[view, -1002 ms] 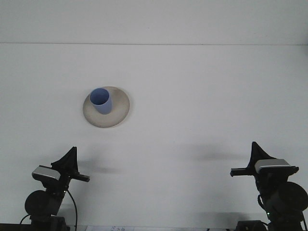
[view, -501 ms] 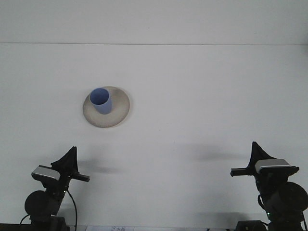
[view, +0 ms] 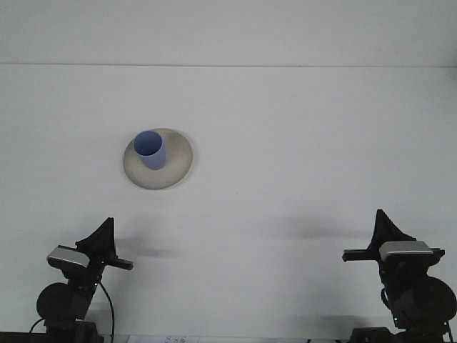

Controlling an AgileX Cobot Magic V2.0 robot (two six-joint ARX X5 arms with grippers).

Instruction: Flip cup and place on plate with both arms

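A light blue cup (view: 150, 149) stands upright, mouth up, on a round beige plate (view: 176, 168) left of the table's middle. It sits on the plate's left half. My left gripper (view: 107, 227) is pulled back at the bottom left, well short of the plate and holding nothing. At the bottom right my right gripper (view: 381, 218) is also drawn back, far from the cup and with nothing in it. Both point away from the camera, so each shows only as a single dark wedge.
The white table (view: 300, 143) runs back to a far edge near the top of the view. Both arm bases and their cables sit along the near edge.
The right arm has barely moved. The cup, plate and left arm have not moved.
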